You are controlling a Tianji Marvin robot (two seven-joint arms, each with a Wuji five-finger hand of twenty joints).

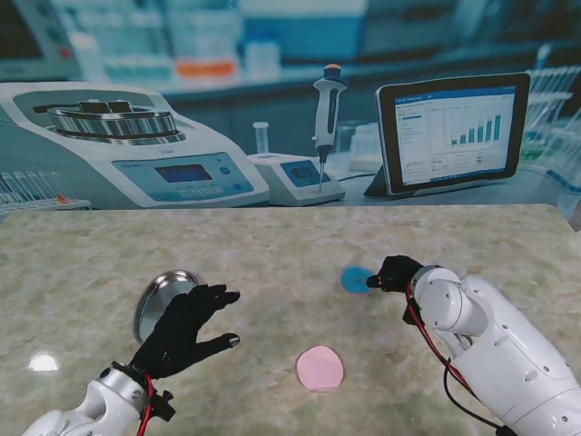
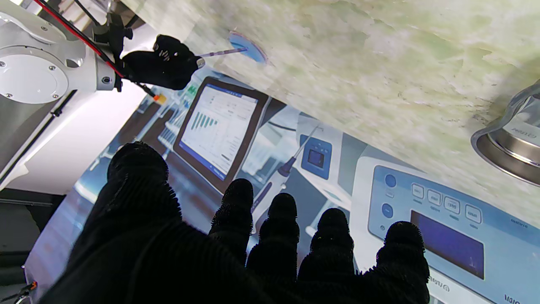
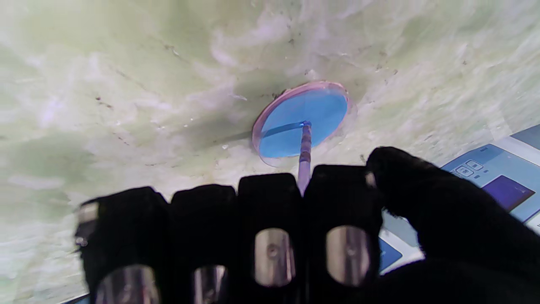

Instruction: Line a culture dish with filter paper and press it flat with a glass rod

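Note:
A small clear culture dish (image 3: 303,122) lined with blue filter paper (image 1: 356,278) lies on the marble table. My right hand (image 1: 398,272) is shut on a thin glass rod (image 3: 304,147), whose tip rests on the blue paper near its middle. In the left wrist view the rod (image 2: 223,52) runs from the right hand (image 2: 162,61) to the dish (image 2: 249,46). My left hand (image 1: 186,327) hovers open, fingers spread, at the near left and holds nothing.
A round metal lid or dish (image 1: 162,300) lies just left of my left hand. A pink paper disc (image 1: 320,368) sits nearer to me, at the table's middle. The back wall is a printed lab backdrop.

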